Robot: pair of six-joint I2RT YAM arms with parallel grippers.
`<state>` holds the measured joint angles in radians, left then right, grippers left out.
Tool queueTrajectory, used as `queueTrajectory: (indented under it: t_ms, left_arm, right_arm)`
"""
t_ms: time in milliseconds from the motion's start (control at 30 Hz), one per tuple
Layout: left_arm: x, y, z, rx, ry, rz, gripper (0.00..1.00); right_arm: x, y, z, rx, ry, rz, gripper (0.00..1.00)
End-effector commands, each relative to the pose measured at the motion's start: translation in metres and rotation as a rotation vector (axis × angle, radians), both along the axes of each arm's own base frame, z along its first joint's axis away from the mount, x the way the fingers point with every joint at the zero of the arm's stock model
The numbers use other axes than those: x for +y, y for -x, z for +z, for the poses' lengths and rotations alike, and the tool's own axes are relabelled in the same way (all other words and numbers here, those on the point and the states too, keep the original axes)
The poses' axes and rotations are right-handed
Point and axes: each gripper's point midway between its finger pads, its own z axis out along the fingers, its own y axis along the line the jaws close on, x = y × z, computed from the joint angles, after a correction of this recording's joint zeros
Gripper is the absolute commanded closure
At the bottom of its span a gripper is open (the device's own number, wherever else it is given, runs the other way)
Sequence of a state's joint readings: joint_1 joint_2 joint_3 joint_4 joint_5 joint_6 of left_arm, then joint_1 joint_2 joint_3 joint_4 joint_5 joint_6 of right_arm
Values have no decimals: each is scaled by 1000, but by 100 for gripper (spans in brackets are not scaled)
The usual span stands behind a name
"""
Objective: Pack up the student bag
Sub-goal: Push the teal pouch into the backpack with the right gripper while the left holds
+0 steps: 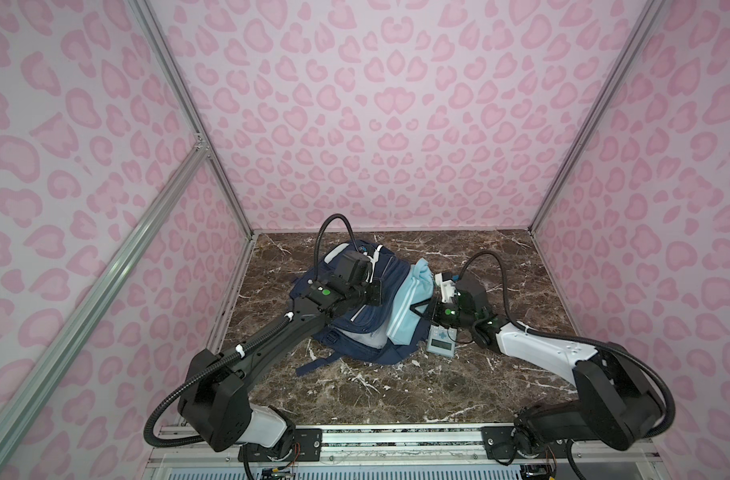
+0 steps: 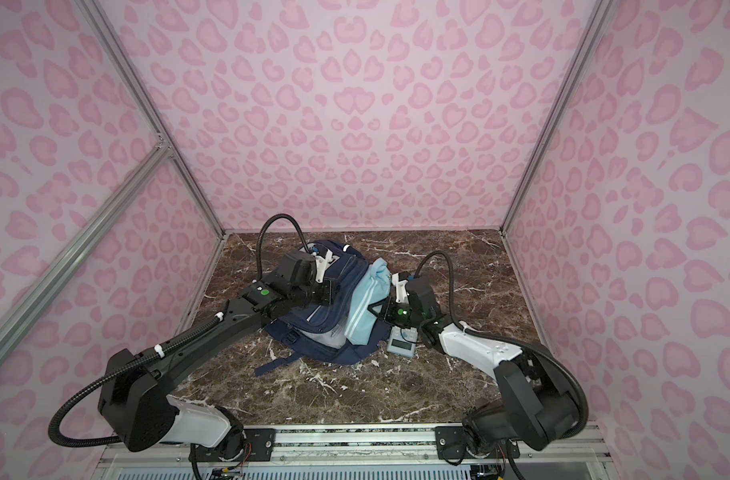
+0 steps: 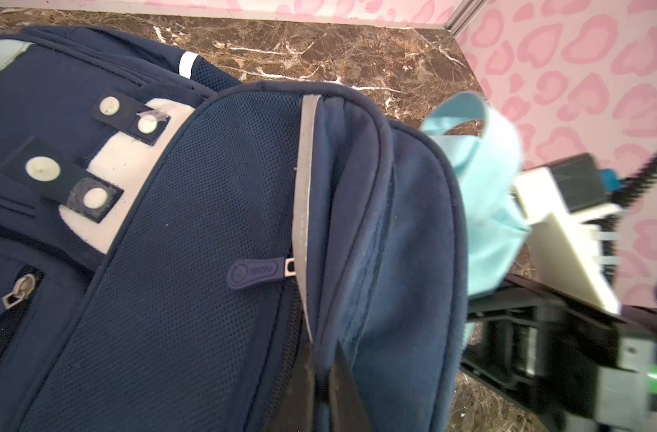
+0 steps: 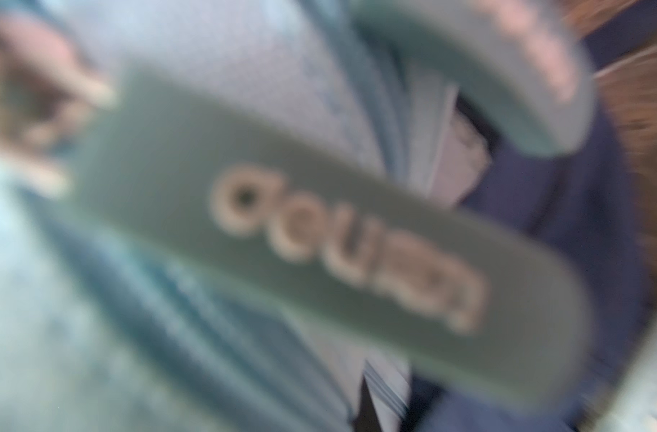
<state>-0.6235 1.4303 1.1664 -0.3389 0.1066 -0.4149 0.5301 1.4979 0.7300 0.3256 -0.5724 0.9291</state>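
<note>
the student bag [image 1: 392, 282] lies far-centre on the table [image 1: 396, 395]. the left tool [image 3: 321, 396] pinches a fold of its fabric. the right tool [image 1: 422, 309] is closed by the mouth, on what i can't tell. a light blue cloth [image 1: 411, 299] pokes out and a grey gadget [image 1: 441, 340] lies outside, so packing looks unfinished.

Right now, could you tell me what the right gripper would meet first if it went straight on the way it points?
Most likely the light blue pouch, with the bag just beyond it. The right gripper points at the pouch and seems to touch it, though depth is unclear.
</note>
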Motion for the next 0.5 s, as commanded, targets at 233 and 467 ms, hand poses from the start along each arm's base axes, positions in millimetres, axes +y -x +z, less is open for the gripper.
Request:
queueTrajectory:
  t_ms: [233, 467]
  left_arm:
    - [-14, 5, 40, -36, 146, -73, 97]
    - [-7, 2, 28, -26, 123, -33, 97]
  right_arm:
    - [116, -80, 2, -50, -363, 26, 100]
    - [131, -85, -7, -53, -330, 61, 66]
